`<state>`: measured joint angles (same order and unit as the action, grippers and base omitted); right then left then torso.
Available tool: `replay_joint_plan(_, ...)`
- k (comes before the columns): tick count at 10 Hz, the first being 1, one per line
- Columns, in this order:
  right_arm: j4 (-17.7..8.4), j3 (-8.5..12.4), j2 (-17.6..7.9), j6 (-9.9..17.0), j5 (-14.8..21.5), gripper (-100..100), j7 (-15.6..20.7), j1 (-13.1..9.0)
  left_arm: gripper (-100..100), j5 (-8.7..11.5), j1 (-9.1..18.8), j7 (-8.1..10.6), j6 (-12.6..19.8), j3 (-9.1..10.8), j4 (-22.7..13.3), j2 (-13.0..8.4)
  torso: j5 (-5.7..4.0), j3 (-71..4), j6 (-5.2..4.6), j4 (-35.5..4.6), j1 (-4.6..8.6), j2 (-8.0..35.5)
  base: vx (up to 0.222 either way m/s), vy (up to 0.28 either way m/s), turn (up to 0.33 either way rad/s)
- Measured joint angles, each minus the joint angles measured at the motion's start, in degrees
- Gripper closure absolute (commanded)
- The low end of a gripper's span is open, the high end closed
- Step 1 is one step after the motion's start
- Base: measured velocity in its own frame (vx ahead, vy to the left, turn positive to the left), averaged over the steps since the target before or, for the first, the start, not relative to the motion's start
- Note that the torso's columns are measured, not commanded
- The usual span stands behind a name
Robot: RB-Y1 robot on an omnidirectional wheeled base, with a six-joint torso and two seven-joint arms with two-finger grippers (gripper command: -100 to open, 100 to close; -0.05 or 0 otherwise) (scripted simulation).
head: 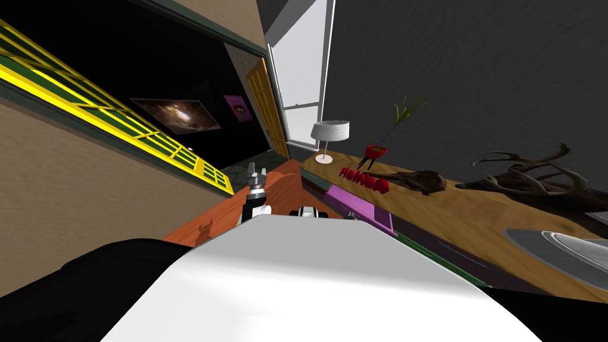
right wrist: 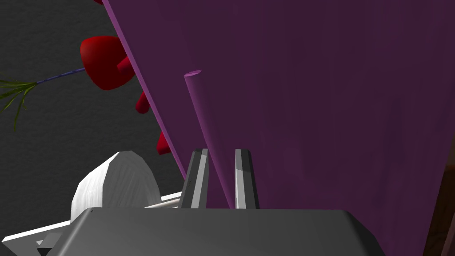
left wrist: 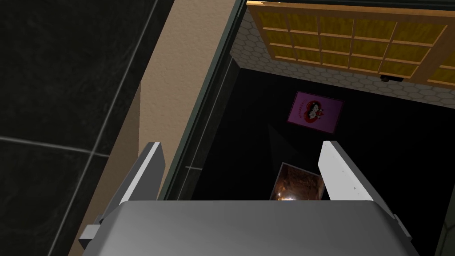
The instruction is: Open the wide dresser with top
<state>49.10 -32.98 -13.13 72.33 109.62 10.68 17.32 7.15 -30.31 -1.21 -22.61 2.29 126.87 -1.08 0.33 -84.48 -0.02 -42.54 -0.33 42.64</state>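
Two blades of right gripper (right wrist: 220, 153) pinch purple drawer handle (right wrist: 202, 115), red pot (right wrist: 104, 62) and white lamp (right wrist: 117, 186) nearby, left gripper (left wrist: 241, 144) spread.

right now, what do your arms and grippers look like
The left gripper has two thin, flat, light grey blade fingers with paler inner faces on a broad dark grey box. The right gripper is built the same. The left forearm is white and grey with dark joints. No cables or markings are visible.
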Motion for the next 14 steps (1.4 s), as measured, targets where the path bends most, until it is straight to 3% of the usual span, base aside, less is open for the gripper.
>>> replay_joint_plan(7,0.58,1.07,1.66,-0.71,0.04,100,2.44,-1.04,0,0.0,-0.01,0.0,0.0,0.0,0.0,0.0,0.09,-0.03,-0.01,-0.06,-0.11,0.01,-0.158,0.09,0.008)
replay_joint_plan(8,1.08,1.26,1.84,-0.55,0.16,-100,2.99,-0.97,0,0.0,0.0,0.0,0.0,-0.01,0.0,0.01,0.13,0.06,0.01,-0.1,-0.29,0.18,-0.143,0.065,0.018)
replay_joint_plan(10,4.03,2.2,2.09,-2.15,-0.83,-100,5.83,-0.9,0,0.0,-0.01,0.0,0.0,0.01,0.0,-0.01,-0.26,-0.24,0.04,0.18,0.6,-0.56,-0.068,-0.041,0.039)
replay_joint_plan(14,9.14,4.75,2.38,-5.67,-3.03,-100,11.8,-2.35,0,0.0,-0.02,0.0,0.0,0.01,0.0,-0.01,-0.29,-0.09,0.03,0.25,0.2,-0.35,-0.067,-0.025,0.029)
